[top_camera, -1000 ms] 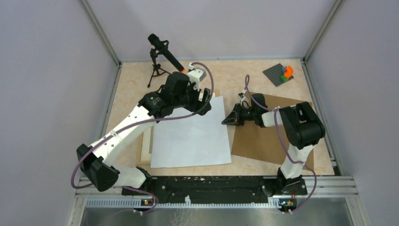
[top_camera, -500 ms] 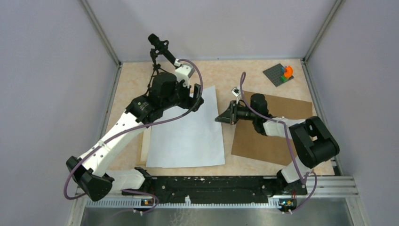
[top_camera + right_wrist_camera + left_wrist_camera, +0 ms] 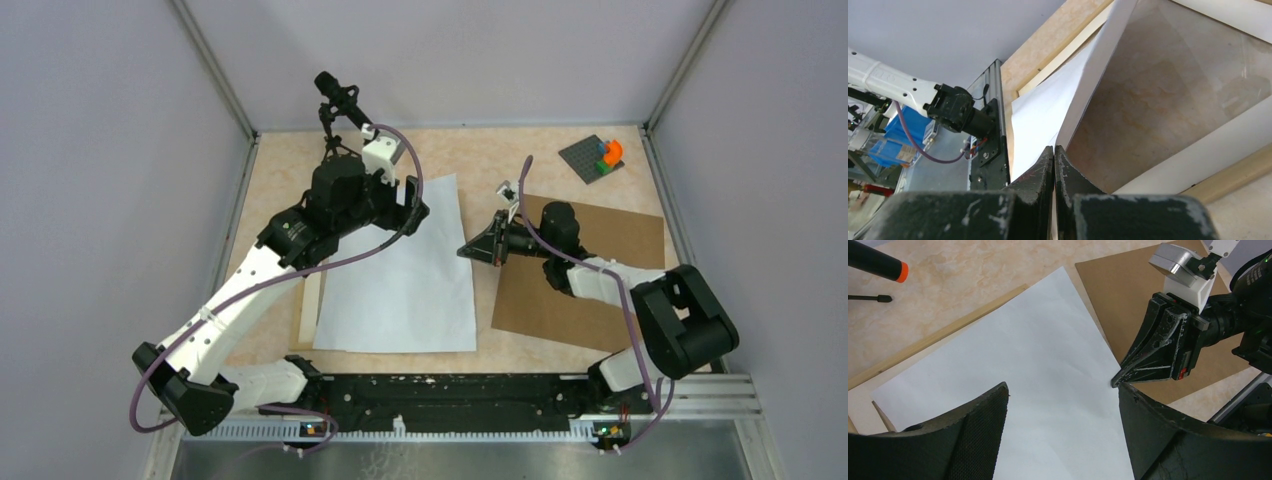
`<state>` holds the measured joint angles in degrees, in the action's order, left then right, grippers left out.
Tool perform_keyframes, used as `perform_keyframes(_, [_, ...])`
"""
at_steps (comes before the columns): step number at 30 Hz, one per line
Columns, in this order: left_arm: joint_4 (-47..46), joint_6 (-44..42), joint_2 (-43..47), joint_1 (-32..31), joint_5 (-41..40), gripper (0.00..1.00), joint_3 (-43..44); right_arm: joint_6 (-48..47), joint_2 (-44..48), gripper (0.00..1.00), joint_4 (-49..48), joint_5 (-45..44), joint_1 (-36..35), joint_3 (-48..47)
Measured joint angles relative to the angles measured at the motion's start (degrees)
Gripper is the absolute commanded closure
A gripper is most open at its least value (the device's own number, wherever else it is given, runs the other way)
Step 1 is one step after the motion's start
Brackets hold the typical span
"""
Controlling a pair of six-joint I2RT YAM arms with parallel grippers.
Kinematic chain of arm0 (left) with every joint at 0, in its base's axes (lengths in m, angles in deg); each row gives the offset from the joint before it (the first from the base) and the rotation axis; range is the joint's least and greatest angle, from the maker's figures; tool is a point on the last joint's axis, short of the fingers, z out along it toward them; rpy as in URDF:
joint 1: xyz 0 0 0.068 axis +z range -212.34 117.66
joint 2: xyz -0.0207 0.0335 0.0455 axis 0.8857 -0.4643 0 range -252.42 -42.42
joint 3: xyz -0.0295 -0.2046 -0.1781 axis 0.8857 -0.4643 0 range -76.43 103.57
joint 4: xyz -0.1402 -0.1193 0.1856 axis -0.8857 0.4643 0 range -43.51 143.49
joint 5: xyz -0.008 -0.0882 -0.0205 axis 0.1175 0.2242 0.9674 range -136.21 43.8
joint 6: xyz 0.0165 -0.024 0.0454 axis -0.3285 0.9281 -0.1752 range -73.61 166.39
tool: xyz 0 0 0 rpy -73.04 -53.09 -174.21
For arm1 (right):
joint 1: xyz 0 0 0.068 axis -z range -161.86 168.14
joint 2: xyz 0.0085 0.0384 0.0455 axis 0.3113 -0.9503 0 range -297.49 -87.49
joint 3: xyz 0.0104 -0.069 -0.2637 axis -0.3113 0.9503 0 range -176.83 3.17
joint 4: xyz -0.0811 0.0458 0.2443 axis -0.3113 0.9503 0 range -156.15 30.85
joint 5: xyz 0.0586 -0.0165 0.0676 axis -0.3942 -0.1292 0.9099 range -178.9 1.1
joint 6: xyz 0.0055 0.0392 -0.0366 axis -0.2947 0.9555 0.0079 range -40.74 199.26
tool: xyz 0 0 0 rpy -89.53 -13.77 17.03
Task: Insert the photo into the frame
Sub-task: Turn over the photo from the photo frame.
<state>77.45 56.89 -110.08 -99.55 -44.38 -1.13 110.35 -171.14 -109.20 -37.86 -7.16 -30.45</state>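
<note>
Photo [image 3: 400,290]: white sheet with its blank side up, the printed face not visible. It is laid over the frame [image 3: 309,312], of which only a light wood strip is seen from above, along the sheet's left edge. The right edge of the sheet is raised off the surface.

Right gripper [image 3: 463,250]: jaws fully closed in a thin pinch on the right edge of the photo, towards its far end. In the wrist view a white mat [image 3: 1193,150] is seen under the lifted paper, with marbled table showing through its window.

Left gripper [image 3: 1063,390]: jaws spread wide, nothing held. It is poised above the far part of the sheet.

Backing board [image 3: 590,280]: brown, flat on the table at right, partly under the right arm.

Hazards, as judged:
- The paper may be creased or torn at the pinch if it is pulled sideways, since it is gripped at one small spot only.
- The sheet may be slid askew over the frame, because nothing pins its left side.
- The edge may slip from the closed jaws and drop out of register.
- The two grippers, near each other, may be brought into contact.
</note>
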Motion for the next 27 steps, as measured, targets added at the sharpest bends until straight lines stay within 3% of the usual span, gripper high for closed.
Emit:
perform_keyframes(11, [-0.1,0.0,0.0,0.0,0.0,0.16,0.0,2.6,-6.1,1.00,-8.1,3.1,-1.2,-1.9])
perform_keyframes(27, [-0.2,0.0,0.0,0.2,0.0,0.16,0.0,6.8,-3.7,1.00,-15.3,7.8,-3.7,-2.1])
